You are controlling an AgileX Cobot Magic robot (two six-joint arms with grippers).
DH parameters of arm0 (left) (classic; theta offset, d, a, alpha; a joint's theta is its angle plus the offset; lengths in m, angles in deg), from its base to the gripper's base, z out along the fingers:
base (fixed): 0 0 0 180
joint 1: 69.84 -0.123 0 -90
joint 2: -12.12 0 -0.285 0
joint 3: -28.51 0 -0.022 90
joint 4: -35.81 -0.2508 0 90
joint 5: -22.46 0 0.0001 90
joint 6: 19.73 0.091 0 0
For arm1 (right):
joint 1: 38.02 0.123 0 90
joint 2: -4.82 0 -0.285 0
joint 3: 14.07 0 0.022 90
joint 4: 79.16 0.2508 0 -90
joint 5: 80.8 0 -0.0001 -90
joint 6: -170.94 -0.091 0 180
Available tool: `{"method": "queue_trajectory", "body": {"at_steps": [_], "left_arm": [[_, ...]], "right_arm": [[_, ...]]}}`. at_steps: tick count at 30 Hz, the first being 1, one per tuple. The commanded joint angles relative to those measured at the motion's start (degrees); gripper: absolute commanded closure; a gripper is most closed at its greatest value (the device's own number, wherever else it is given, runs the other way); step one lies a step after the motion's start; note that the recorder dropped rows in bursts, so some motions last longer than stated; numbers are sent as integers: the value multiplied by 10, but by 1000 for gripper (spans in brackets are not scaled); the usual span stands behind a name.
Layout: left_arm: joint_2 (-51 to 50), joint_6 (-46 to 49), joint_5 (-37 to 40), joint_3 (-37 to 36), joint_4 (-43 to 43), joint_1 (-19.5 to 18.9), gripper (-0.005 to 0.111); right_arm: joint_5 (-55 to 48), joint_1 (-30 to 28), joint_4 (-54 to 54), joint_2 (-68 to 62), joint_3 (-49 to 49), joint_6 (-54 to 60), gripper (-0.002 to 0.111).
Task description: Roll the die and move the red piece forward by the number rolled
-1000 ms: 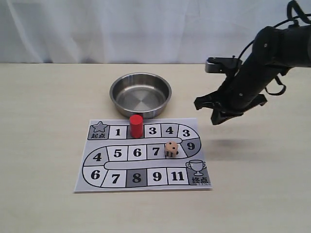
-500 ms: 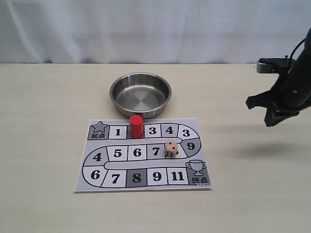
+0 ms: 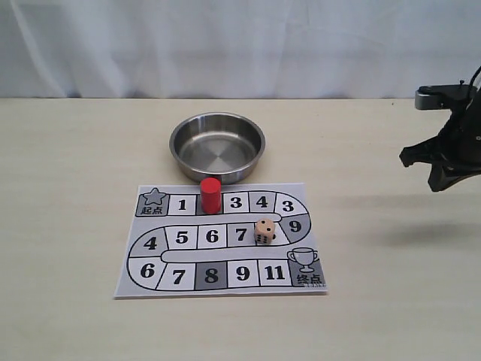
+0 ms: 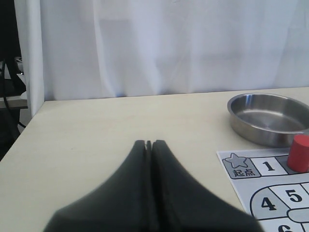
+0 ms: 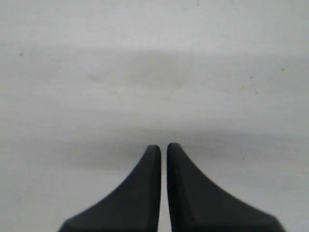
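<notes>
The red piece [image 3: 210, 195] stands upright on the square between 1 and 3 on the paper board [image 3: 150, 282]. The die [image 3: 264, 231] rests on the board next to square 7, left of the 9. My right gripper [image 3: 436, 184] hangs above bare table at the far right, well away from the board. In its wrist view the right gripper [image 5: 163, 146] is shut with nothing between its fingers. My left gripper [image 4: 149, 143] is shut and empty over the table, left of the board's star corner. The red piece [image 4: 299, 153] shows beyond it. The exterior view does not show the left gripper.
A steel bowl [image 3: 217, 147] sits just behind the board and is empty; the bowl [image 4: 268, 118] also appears in the left wrist view. A white curtain backs the table. The table's left edge [image 4: 29, 123] lies near my left gripper.
My right arm has swung to the right, from beside the board's right edge out to the far right. The die and the red piece have not moved.
</notes>
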Motion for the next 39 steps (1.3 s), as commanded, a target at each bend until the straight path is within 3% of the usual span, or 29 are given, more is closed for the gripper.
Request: {"method": "queue_trajectory", "body": {"at_steps": [1, 28, 39], "left_arm": [[2, 0, -5, -1, 1, 0, 107], [2, 0, -5, -1, 2, 0, 107], [2, 0, -5, -1, 1, 0, 107]], "right_arm": [[10, -2, -2, 61, -19, 5, 104], [56, -2, 37, 605, -178, 5, 104], [29, 0, 61, 862, -183, 4, 104]]}}
